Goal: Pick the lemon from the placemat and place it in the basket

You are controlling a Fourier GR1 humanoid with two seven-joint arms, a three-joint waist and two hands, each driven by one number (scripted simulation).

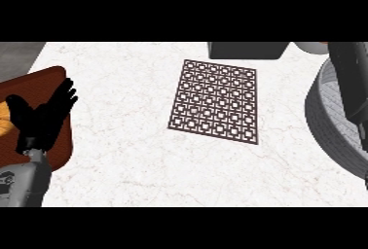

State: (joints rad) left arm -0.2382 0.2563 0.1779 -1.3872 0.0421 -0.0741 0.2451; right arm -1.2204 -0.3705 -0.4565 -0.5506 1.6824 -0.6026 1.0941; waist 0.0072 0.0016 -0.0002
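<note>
From my feed the white marble counter (144, 170) fills most of the frame, with the grey woven basket (327, 131) at the right edge, the patterned brown placemat (214, 101) in the middle, and a brown board (32, 87) at the left edge. My left hand (43, 116) rests over that board, fingers straight and spread, holding nothing. A dark arm reaches over the basket, but I can't see the right hand or make out the lemon anywhere.
</note>
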